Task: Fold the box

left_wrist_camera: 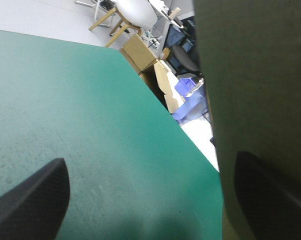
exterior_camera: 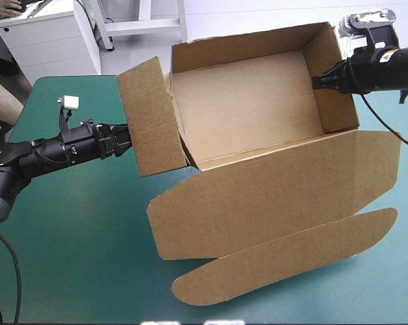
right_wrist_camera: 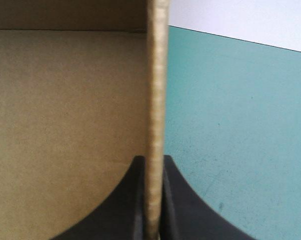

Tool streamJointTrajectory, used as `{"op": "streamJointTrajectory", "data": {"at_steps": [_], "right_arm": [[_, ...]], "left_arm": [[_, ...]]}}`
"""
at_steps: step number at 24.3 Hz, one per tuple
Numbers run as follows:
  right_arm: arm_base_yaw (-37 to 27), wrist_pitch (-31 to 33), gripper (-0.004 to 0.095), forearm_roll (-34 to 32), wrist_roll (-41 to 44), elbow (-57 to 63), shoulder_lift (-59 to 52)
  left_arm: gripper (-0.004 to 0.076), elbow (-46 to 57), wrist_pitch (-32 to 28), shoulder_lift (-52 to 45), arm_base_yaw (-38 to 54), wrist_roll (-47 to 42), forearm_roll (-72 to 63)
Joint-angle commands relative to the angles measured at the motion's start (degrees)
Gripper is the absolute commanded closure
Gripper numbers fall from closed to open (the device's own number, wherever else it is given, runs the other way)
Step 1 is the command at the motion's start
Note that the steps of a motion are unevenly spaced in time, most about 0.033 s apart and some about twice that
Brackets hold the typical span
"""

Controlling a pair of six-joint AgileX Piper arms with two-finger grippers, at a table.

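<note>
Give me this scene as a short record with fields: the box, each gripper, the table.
box: brown open tray, walls raised
lid: lying flat, nearer the robot
left gripper: open, beside the outward-leaning left flap
right gripper: shut on the right wall
table: teal-green cover

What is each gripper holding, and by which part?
The right gripper pinches the box by its right-hand wall; the left gripper stands open, holding nothing.
</note>
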Motion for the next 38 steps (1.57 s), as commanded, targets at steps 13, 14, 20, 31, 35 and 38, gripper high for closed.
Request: {"op": "streamJointTrajectory", "data": {"at_steps": [13,14,20,31,35,38], "right_arm": [[4.41,-4.77,0.0921,-1.99,3.54,-1.44,-2.2],[5.3,-5.76,0.0921,-3.14,4.34,-1.44,-2.2],[10.44,-10.24,0.0921,-8.93,9.43,-1.44,-2.2],[21.68,-17.25,0.092,-24.53,20.91,-1.44,-0.53],[22.36,-18.87,0.0921,-25.12,23.03,-1.44,0.44],[22.6,-19.49,0.092,-25.23,23.19,-1.44,0.65]], "left_arm": [[0.0092,-9.32,6.25,-1.98,-9.12,-0.2,-10.98],[0.0092,-9.62,6.25,-1.98,-9.12,-0.2,-10.98],[0.0092,-9.98,6.25,-1.98,-9.12,-0.2,-10.75],[0.0097,-15.98,-8.12,-1.98,-9.69,-10.38,6.75],[0.0134,-20.88,-14.62,-1.98,-14.27,-21.01,20.7],[0.0189,-24.79,-21.56,-1.98,-19.81,-31.54,35.36]]}}
